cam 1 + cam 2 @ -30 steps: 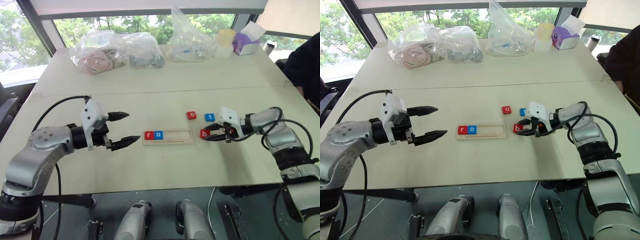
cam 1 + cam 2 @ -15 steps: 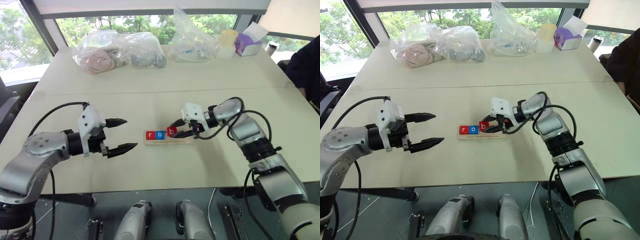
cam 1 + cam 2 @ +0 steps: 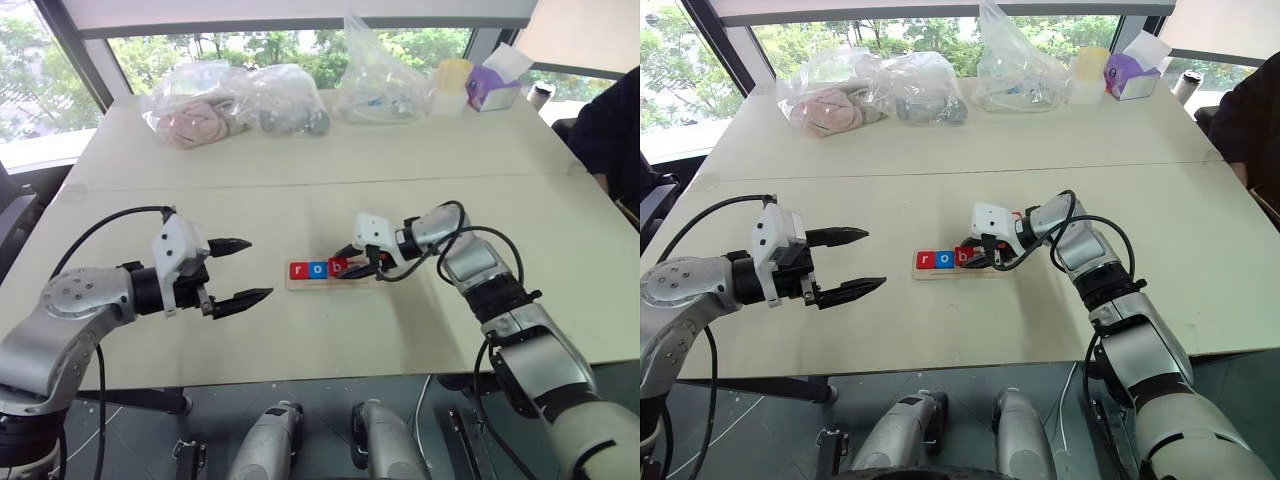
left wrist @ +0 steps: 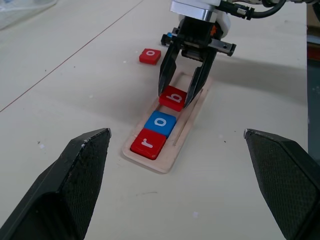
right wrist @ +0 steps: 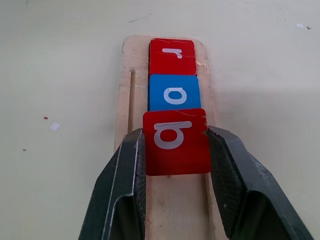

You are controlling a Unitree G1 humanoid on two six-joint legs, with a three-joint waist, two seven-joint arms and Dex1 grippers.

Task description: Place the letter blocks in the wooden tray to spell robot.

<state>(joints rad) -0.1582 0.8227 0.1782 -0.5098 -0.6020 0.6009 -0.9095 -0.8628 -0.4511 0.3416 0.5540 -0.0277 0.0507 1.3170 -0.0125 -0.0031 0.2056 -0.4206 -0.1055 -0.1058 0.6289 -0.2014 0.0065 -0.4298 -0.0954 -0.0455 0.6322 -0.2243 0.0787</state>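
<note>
The wooden tray [image 3: 350, 279] lies mid-table. A red r block [image 3: 298, 269] and a blue o block [image 3: 318, 268] sit in its left end. My right gripper [image 5: 176, 134] is shut on the red b block [image 5: 176, 141] and holds it at the third place, right beside the blue o; I cannot tell if it lies flat. A second red o block [image 4: 150, 56] rests on the table beyond the tray, with a sliver of a blue block [image 4: 171, 35] behind the right gripper. My left gripper [image 3: 255, 268] hovers open, left of the tray, holding nothing.
Clear plastic bags [image 3: 230, 105] with soft items lie along the table's far side, beside a yellow cup [image 3: 452, 75] and a purple tissue box [image 3: 492, 88]. A person's dark sleeve [image 3: 610, 130] shows at the far right. The table's front edge runs just below both arms.
My right gripper has carried the red b block leftward from the table right of the tray to the tray's third place. The left arm has stayed almost still.
</note>
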